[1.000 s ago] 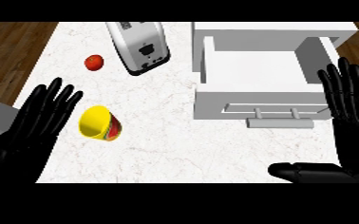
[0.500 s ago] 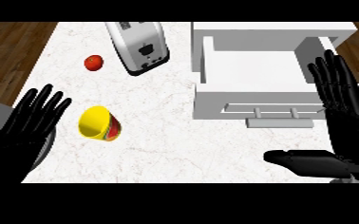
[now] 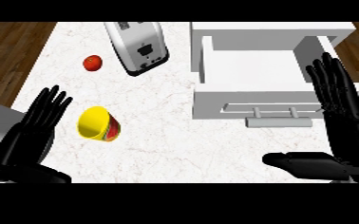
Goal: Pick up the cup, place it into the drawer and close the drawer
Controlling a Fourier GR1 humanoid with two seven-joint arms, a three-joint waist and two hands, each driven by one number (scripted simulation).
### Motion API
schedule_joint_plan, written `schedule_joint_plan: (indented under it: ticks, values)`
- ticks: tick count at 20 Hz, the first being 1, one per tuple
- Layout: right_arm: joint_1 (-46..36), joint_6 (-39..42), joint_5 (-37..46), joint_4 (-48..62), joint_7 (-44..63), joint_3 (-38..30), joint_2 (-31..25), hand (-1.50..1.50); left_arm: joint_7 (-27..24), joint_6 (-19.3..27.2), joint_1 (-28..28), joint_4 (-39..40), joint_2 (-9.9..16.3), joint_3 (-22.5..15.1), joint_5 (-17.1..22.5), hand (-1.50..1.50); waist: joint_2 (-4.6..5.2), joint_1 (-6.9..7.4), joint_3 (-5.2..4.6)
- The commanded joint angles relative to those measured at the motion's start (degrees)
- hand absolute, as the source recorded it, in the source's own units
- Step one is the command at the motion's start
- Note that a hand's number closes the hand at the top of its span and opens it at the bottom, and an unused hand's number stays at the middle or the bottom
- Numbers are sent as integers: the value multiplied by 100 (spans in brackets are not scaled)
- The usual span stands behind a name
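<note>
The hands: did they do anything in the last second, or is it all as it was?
The left hand has drawn back toward the view's lower edge, fingers straight, beside the yellow cup without touching it. The right hand has crept slightly left and up by the open drawer. Nothing was taken hold of. Cup, toaster, red fruit and drawer have not moved.

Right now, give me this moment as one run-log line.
cup: upright, on counter, ungrasped | drawer: open | left hand: open, beside cup | right hand: open, at drawer's right
</note>
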Motion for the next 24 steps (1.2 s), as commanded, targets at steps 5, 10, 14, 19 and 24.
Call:
schedule_joint_plan:
  ticks: [5,10,14,19,24]
  values:
    - [-121,270,-201,417,-295,-425,-169,-150,-916,-39,-517,1708,188,225,-868,-150,-1,5,1]
    - [-334,292,-271,566,-201,-426,-127,-150,-2050,179,-922,3303,269,218,-1656,-150,4,0,-1]
    - [-74,305,-282,152,-37,-319,-29,-150,-3182,-80,-1178,4634,516,286,-1934,-150,5,-24,-4]
    - [-75,137,195,264,-313,-41,195,-150,-3884,120,-2162,6187,601,338,-2182,-150,16,-46,-7]
    - [123,338,-28,362,-530,-184,147,-150,-4159,270,-2616,6759,518,419,-2115,-150,24,-81,-9]
